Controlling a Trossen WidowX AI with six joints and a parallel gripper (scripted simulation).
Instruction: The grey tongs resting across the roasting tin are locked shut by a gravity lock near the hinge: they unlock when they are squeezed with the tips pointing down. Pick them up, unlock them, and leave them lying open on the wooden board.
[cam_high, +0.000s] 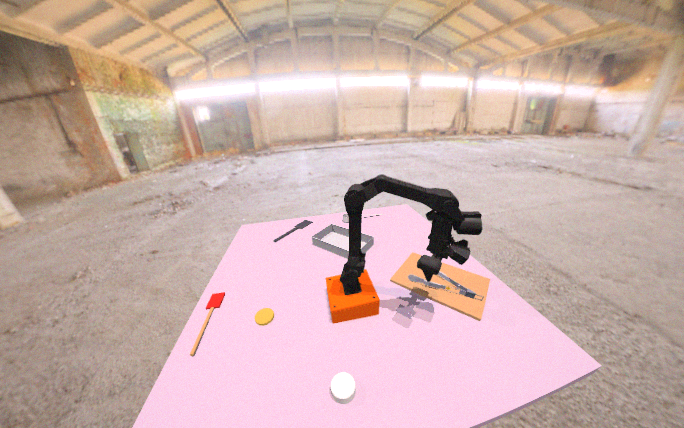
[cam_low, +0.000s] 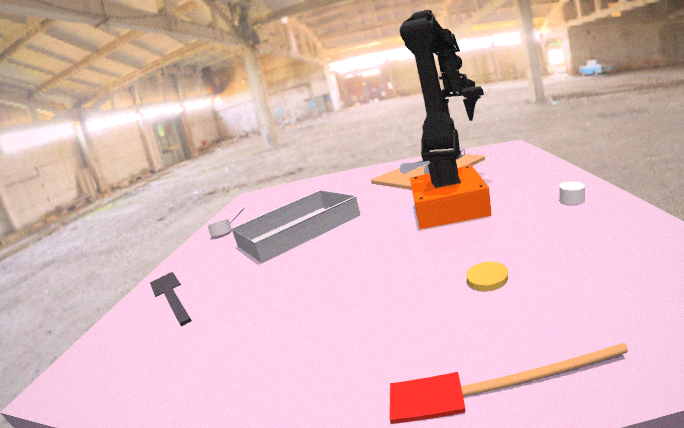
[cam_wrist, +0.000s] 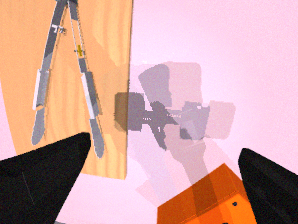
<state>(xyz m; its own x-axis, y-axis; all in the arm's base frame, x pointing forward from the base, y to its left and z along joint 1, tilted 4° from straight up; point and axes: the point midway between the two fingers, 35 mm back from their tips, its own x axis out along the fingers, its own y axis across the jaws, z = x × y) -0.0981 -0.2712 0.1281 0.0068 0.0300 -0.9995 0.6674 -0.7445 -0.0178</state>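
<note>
The grey tongs (cam_high: 464, 292) (cam_low: 414, 167) (cam_wrist: 50, 42) lie on the wooden board (cam_high: 411, 262) (cam_low: 395, 178) (cam_wrist: 111, 30), their two arms spread apart in a V. In the wrist view their hinge end is cut off at the top edge. My gripper (cam_high: 444, 269) (cam_wrist: 165, 148) is open and empty. It is raised above the table beside the board, clear of the tongs; in the wrist view its left finger overlaps the board close to one tong arm's end. The roasting tin (cam_high: 325, 246) (cam_low: 312, 227) stands apart with nothing across it.
The arm's orange base (cam_high: 353, 306) (cam_low: 453, 207) stands near the board. A yellow disc (cam_high: 264, 316) (cam_low: 486, 275), a white cylinder (cam_high: 343, 387) (cam_low: 572, 193), a red spatula (cam_high: 215, 300) (cam_low: 427, 396), a dark spatula (cam_high: 303, 225) (cam_low: 165, 284) and a small pot (cam_low: 219, 228) are elsewhere on the pink table.
</note>
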